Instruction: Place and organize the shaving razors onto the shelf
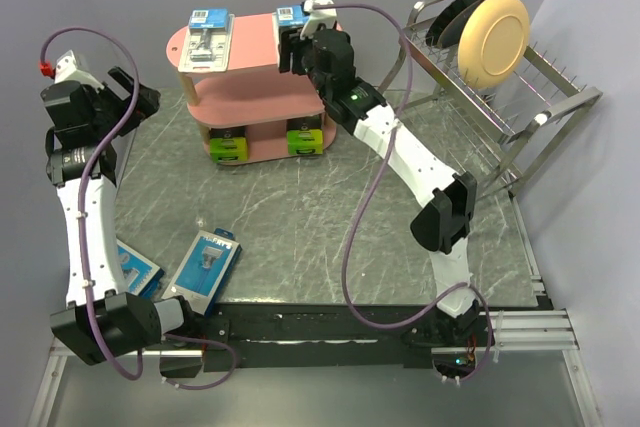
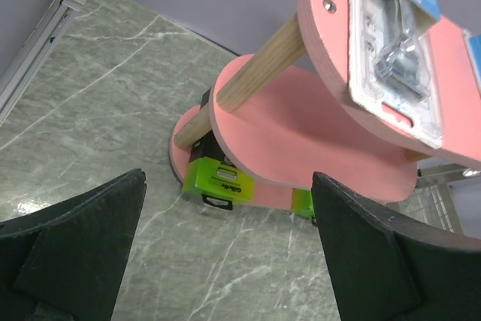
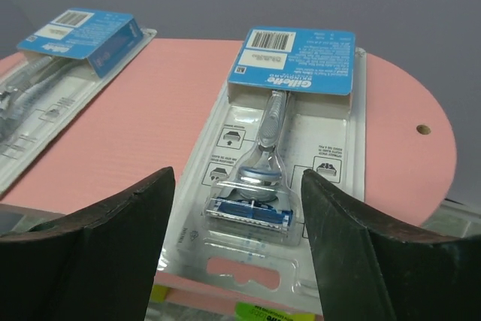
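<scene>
The pink shelf (image 1: 256,40) stands at the back centre. Two clear blister packs lie on its top board, one at the left (image 1: 209,37) and one at the right (image 1: 291,16). Two black boxes with lime-green ends (image 1: 228,145) (image 1: 304,138) sit on the bottom board. Two blue-carded packs (image 1: 208,265) (image 1: 136,269) lie on the table near the left arm's base. My right gripper (image 1: 298,47) (image 3: 237,246) is open over the near end of the right blister pack (image 3: 282,148), which rests flat on the top board (image 3: 165,110). My left gripper (image 1: 137,97) (image 2: 229,253) is open and empty, left of the shelf (image 2: 301,125).
A silver wire dish rack (image 1: 520,117) with a cream plate (image 1: 493,39) and a black plate (image 1: 466,3) stands at the back right. The middle board of the shelf (image 1: 265,105) shows nothing on its visible front part. Purple cables loop over both arms.
</scene>
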